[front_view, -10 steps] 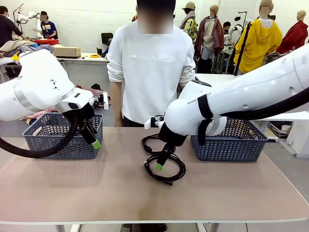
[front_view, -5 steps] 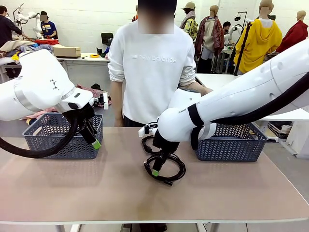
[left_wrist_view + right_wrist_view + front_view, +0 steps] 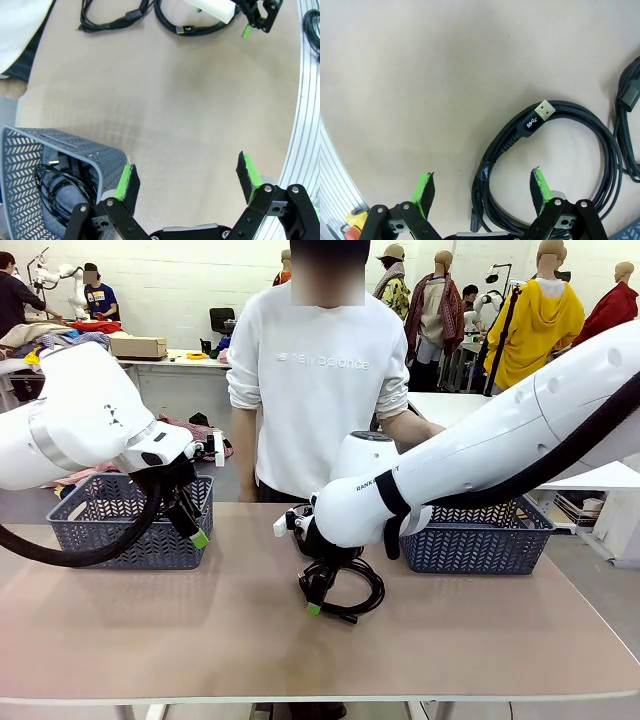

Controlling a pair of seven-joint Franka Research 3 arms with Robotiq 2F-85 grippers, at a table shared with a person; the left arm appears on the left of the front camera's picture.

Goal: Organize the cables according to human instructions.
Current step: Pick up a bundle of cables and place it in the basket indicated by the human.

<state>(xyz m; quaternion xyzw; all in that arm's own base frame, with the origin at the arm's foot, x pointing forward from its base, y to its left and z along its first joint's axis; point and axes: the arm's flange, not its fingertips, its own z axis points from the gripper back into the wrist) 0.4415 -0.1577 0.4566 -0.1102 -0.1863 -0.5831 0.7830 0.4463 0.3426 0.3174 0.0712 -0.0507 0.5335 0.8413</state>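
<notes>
The table (image 3: 150, 640) is a plain beige board, and a person (image 3: 320, 390) in a white sweater stands at its far side; behind are a white wall and work tables with clothes on them. Two grey baskets stand on the table, one at the left (image 3: 130, 530) and one at the right (image 3: 480, 540). In the middle lies a coiled black cable (image 3: 365, 590) with a USB plug (image 3: 538, 114), and a second cable (image 3: 115, 17) lies just beside it, nearer to the person. The right gripper (image 3: 482, 192) is low over the first coil with its fingers spread wide, and one side of the coil runs between them; I cannot tell if they touch it. The left gripper (image 3: 187, 180) hangs by the left basket, also spread and holding nothing. One more cable (image 3: 55, 185) lies inside this basket.
</notes>
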